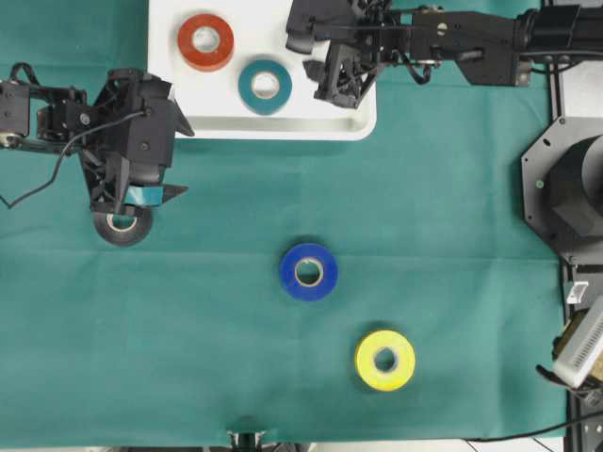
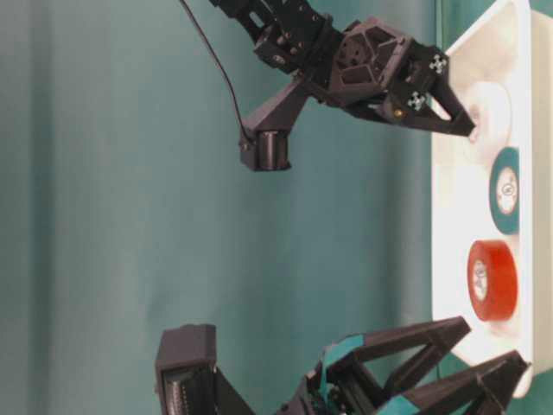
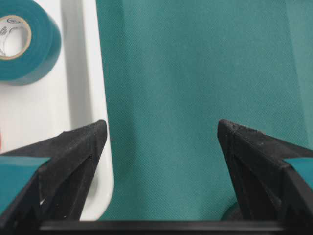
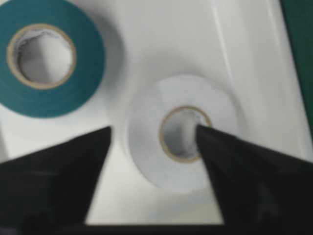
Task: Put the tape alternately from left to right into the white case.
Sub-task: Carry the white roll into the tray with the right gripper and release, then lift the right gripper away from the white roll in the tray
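The white case [image 1: 283, 124] lies at the table's far edge. In it lie a red-orange tape roll [image 1: 205, 41], a teal roll [image 1: 265, 86] and a white roll [image 4: 183, 132]. My right gripper [image 4: 152, 129] hangs open just over the white roll, one finger at its core hole and the other outside its rim; it holds nothing. Beside the case's near left corner my left gripper [image 1: 188, 160] is open and empty, with the black roll [image 1: 122, 224] just below it on the cloth. A blue roll [image 1: 308, 271] and a yellow roll [image 1: 384, 360] lie flat on the green cloth.
Green cloth [image 1: 452, 282] covers the table. A black round base [image 1: 575, 193] stands at the right edge. The case's rim [image 3: 93, 73] runs under my left gripper's left finger.
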You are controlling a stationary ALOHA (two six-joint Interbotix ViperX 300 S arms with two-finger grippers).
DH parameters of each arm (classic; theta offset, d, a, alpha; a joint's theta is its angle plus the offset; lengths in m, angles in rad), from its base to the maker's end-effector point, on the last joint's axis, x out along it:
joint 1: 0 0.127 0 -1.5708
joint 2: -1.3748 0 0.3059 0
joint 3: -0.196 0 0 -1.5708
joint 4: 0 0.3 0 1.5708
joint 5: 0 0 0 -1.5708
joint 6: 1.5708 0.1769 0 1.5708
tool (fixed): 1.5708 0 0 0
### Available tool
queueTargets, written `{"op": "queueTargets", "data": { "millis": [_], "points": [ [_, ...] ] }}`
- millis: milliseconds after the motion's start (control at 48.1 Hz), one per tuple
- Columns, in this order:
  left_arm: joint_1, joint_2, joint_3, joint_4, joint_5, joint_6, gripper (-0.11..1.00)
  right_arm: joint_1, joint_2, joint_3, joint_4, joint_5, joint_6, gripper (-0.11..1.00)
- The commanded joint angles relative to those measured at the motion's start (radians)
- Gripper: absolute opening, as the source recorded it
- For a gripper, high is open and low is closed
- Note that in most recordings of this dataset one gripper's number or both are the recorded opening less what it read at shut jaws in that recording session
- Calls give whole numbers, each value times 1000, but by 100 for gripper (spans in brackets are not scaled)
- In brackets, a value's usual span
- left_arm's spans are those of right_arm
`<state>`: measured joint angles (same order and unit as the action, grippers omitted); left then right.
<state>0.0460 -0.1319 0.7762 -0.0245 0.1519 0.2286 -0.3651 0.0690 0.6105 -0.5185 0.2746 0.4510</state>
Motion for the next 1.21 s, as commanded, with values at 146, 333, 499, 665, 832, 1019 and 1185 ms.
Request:
{"op": "queueTargets", "data": {
  "millis": [146,333,499,665,832,1019,1185],
  "points": [
    [-3,-12,-12,-3,-8,0,100,-2,-14,-9,-3,-6,2,85],
    [-3,-12,-12,-3,-8,0,100,-2,-18,-8,-3,-8,3,83],
    [-3,-12,-12,-3,-8,0,100,26,-57,14,-3,-8,2,83],
    [-3,-14,-11,-3,-8,0,100,81,-123,60,-2,-25,3,83],
    [-3,-14,-12,-3,-8,0,100,127,-176,115,-2,-71,3,83],
    [-3,-12,-14,-3,-8,0,100,170,-238,173,-2,-109,8,83],
    [-3,-14,-12,-2,-8,0,99,202,-279,216,-3,-123,9,83]
  ]
}}
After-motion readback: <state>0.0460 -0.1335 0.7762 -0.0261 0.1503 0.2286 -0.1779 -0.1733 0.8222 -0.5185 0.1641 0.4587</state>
